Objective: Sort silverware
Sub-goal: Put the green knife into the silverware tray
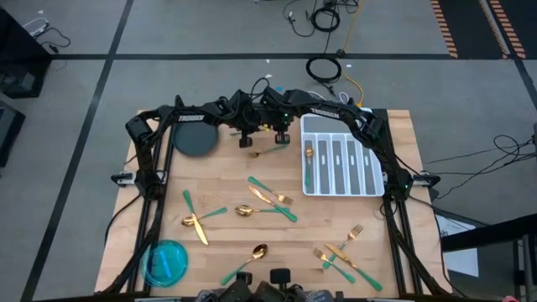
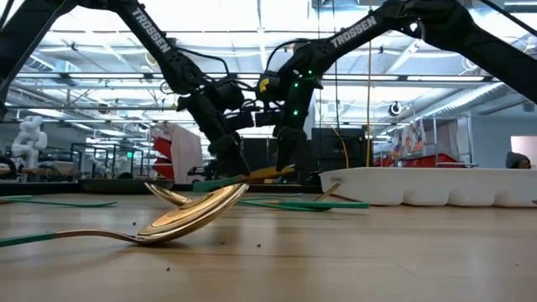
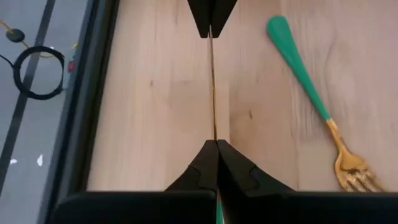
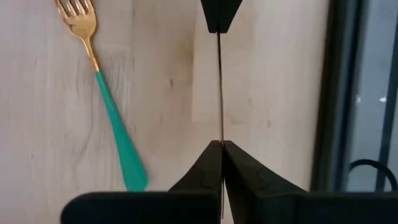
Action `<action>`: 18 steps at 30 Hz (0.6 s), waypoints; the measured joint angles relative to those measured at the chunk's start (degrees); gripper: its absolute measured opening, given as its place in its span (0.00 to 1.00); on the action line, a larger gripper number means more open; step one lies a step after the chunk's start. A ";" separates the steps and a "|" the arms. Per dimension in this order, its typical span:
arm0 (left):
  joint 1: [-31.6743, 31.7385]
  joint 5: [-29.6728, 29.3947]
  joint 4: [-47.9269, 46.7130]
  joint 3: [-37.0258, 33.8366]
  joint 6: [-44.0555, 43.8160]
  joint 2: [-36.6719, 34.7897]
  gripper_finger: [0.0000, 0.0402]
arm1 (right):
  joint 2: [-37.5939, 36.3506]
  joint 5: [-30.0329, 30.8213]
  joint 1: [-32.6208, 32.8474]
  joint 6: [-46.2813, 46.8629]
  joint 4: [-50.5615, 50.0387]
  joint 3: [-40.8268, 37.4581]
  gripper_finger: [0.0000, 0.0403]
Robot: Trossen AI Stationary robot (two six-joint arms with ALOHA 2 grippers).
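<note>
Both grippers, left and right, pressed fully together, holding the same thin gold utensil, hovering at the wooden table's far edge. Between them on the wood, a gold-headed, green-handled fork. More gold-and-green silverware scattered nearer, one piece in the white divided tray.

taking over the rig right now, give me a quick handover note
Left gripper: shut on a thin gold utensil, seen edge-on, above the table's far middle.
Right gripper: shut on the same utensil's other end.
Done: one piece lies in the white tray, in the compartment nearest the table's middle.
Left: the held utensil, a fork lying by the grippers, and the loose silverware spread over the near table.
</note>
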 joint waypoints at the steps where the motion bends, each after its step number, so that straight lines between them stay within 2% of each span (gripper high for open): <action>1: -0.11 0.00 -0.52 0.73 0.01 0.00 0.00 | -0.58 0.13 -0.06 0.01 -0.39 0.00 0.00; 18: -3.46 -0.48 -0.02 10.22 0.03 0.00 0.00 | -10.43 6.98 -0.53 0.32 -10.28 0.00 0.00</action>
